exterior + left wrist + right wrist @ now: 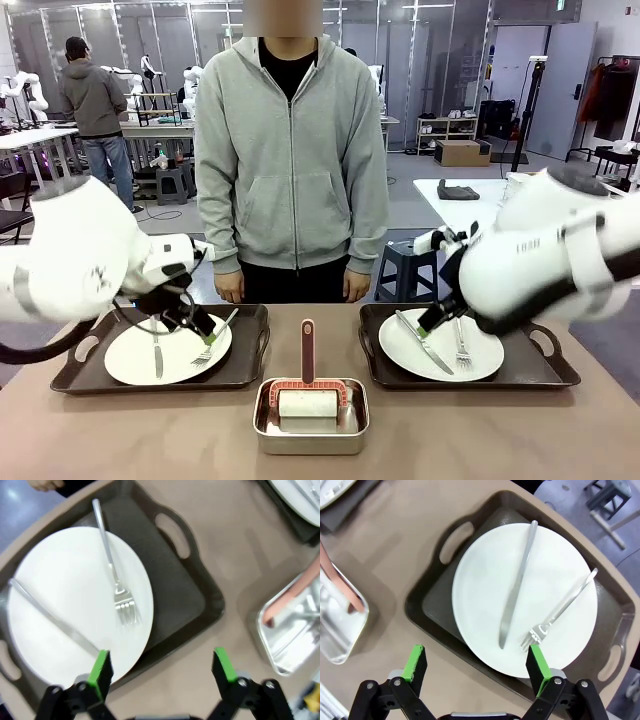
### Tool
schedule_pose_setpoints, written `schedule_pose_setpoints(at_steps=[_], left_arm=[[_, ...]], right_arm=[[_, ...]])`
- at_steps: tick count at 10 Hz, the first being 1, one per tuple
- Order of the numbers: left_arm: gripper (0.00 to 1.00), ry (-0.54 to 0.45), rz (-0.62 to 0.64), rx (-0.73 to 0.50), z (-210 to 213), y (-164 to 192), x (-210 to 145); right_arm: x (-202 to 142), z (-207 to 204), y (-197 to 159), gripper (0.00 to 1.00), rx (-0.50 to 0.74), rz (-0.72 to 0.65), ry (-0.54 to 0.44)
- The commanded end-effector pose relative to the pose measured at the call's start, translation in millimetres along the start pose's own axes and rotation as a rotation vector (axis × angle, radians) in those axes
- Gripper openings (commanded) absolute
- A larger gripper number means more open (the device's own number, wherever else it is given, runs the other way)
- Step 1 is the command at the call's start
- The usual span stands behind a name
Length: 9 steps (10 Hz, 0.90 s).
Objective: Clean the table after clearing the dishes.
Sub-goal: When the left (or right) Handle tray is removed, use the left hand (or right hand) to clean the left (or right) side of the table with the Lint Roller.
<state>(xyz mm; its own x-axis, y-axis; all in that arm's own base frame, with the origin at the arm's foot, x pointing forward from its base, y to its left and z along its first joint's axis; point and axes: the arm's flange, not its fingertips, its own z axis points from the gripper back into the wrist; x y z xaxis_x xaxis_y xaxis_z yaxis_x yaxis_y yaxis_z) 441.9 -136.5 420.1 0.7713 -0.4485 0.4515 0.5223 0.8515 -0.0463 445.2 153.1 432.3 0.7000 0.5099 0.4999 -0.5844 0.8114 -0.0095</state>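
Altogether two trays (pixel 250 345), two plates (pixel 130 360), two forks (pixel 215 340), two knives (pixel 157 355); left gripper (pixel 162 662) and right gripper (pixel 475 665) hover spread, empty, above plates.

Front camera sat between my arms, facing across the table (pixel 120 440) toward the person (pixel 290 160). My left wrist camera looked down, close, on the left tray (pixel 175 595); my right, on the right tray (pixel 435 605). All views shared the metal pan (pixel 310 442).

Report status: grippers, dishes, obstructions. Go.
Left gripper open, above left tray. Right gripper open, above right tray. Both plates with fork and knife on trays, none lifted. Metal pan mid-table between trays; person at far edge.
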Motion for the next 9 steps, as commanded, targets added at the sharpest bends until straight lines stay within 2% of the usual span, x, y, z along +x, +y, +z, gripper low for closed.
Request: schedule_pose_setpoints(at_steps=[1,2,4,5,6,8,9], left_arm=[[1.00,0.042,0.015,-0.172,23,39,16],[1.00,0.044,0.041,-0.307,35,59,17],[1.00,-0.058,0.120,-0.560,65,100,4],[1.00,-0.112,0.117,-0.705,77,123,-8],[1.00,-0.123,0.137,-0.802,84,143,-21],[1.00,-0.201,0.208,-0.921,102,190,-57],[1.00,-0.214,0.282,-0.948,108,217,-85]], right_arm=[[19,14,-36,1.00,0.164,-0.033,0.032],[26,25,-53,1.00,0.283,-0.078,0.028],[22,45,-86,1.00,0.514,-0.167,-0.011],[13,58,-106,1.00,0.663,-0.231,-0.045],[1,68,-125,1.00,0.766,-0.309,-0.076],[-34,88,-160,1.00,0.860,-0.405,-0.115],[-62,100,-183,1.00,0.879,-0.482,-0.139]])
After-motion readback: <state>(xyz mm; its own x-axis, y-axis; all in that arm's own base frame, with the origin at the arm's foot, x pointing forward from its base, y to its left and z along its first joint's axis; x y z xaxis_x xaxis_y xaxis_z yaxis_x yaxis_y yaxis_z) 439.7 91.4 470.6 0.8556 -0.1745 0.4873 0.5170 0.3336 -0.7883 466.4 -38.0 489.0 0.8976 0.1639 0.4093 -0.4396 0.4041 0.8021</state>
